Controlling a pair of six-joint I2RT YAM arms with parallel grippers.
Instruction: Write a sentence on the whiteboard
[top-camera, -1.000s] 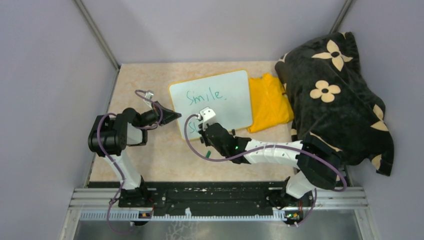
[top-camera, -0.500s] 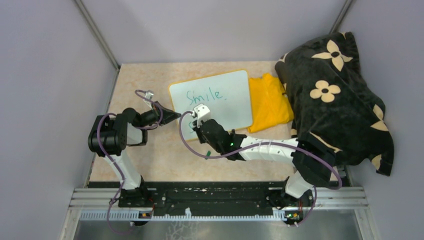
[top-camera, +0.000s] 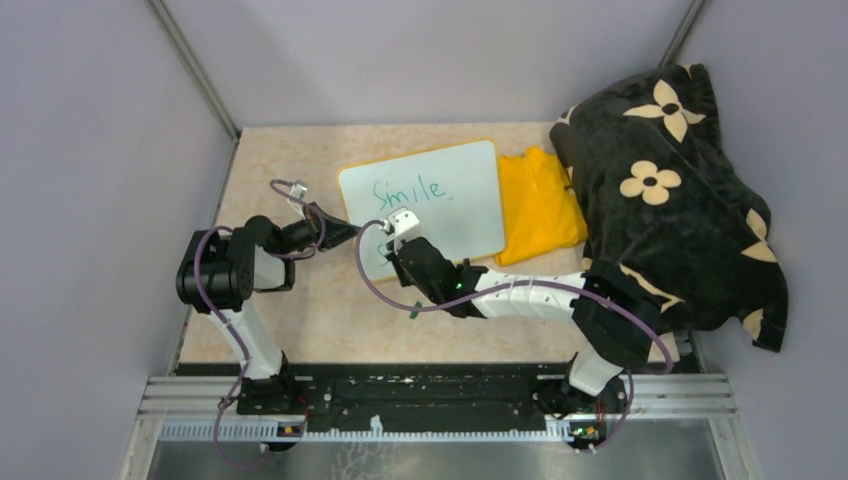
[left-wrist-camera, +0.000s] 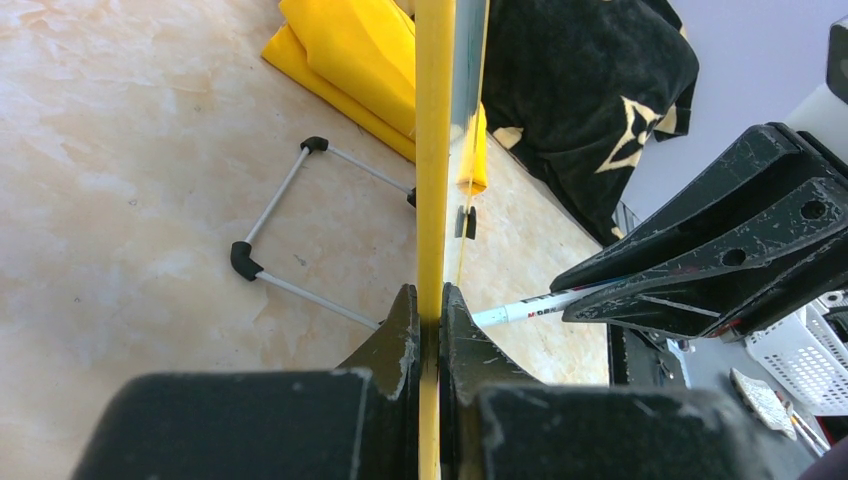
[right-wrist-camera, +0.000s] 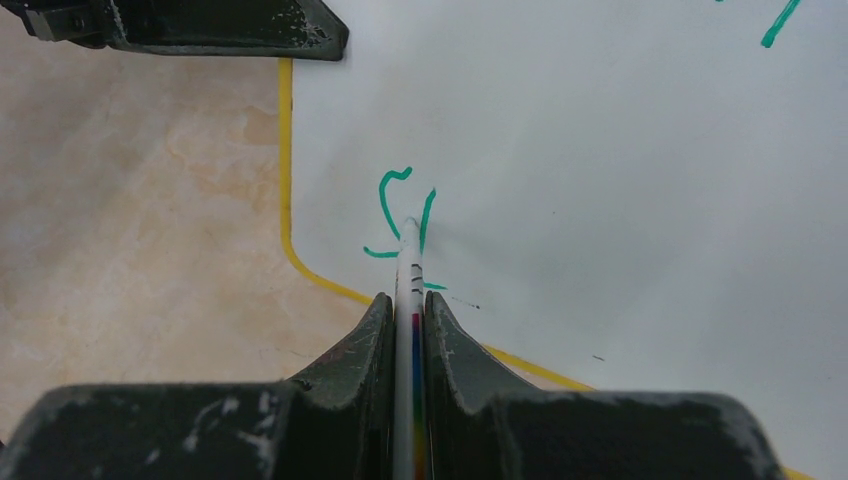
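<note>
left gripper (left-wrist-camera: 430, 300) pinches the whiteboard (top-camera: 450, 195) at its left edge to steady it, while right gripper (right-wrist-camera: 405, 305), clamped on the marker (right-wrist-camera: 408, 265), inks the sentence (right-wrist-camera: 385, 205) by the near-left corner.

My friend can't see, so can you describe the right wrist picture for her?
Two black fingers pinch a thin white marker, its tip on the whiteboard beside green strokes: an S and the start of another letter. The board's yellow frame rounds a corner, with beige table to its left.
</note>
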